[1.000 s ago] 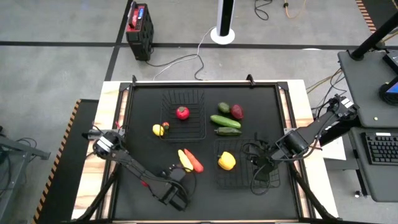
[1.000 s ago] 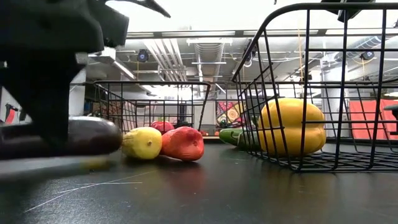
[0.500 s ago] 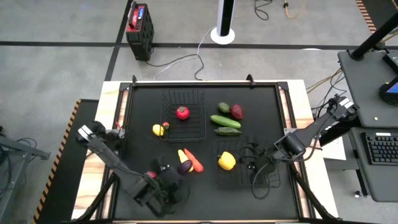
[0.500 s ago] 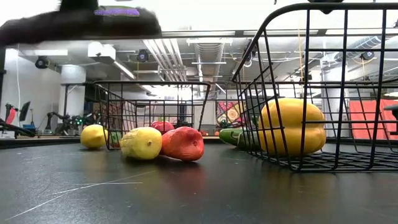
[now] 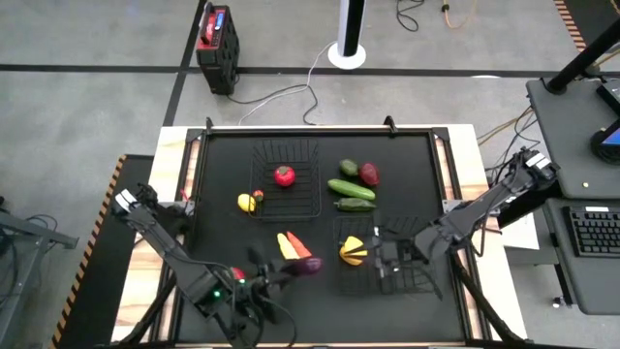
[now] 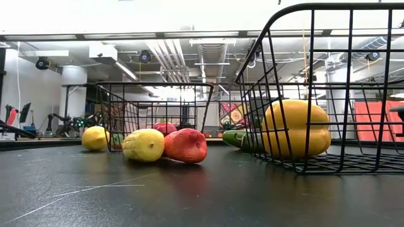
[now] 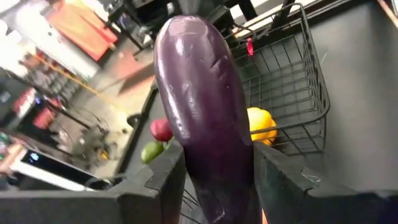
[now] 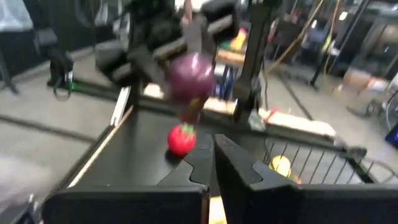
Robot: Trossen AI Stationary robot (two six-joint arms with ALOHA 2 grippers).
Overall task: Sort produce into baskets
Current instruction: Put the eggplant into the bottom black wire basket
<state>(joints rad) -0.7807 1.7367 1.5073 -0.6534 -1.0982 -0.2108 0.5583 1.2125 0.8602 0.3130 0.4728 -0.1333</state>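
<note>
From above, the left hand [image 5: 302, 267] is clamped on a dark purple eggplant [image 5: 308, 264], held near the tabletop [image 5: 223, 184]'s front edge, just beside a yellow piece [image 5: 287, 246] and a red-orange piece [image 5: 300, 248] lying together on the black mat. The right hand [image 5: 380, 254] is over the front basket [image 5: 412, 283], its fingers pressed together on nothing, next to a yellow pepper [image 5: 352, 250] inside that basket. The rear basket [image 5: 287, 206] holds a red tomato [image 5: 284, 175]; a lemon [image 5: 246, 203] lies just outside it. Three green pieces [image 5: 350, 189] and a dark red one [image 5: 369, 174] sit between the baskets. The mat's left and front strips are bare. No writing can be read

At table height, the yellow pepper [image 6: 295, 129] sits behind the near basket's wire wall [image 6: 334, 88], with the yellow piece [image 6: 144, 145] and red-orange piece [image 6: 185, 145] touching on open mat in front

The left wrist view shows the eggplant [image 7: 205, 118] gripped between both fingers [image 7: 163, 180], the basket [image 7: 292, 81] and pepper [image 7: 261, 124] beyond

The right wrist view shows its fingers [image 8: 199, 165] closed, the eggplant [image 8: 191, 74] farther off above a red piece [image 8: 181, 140]
</note>
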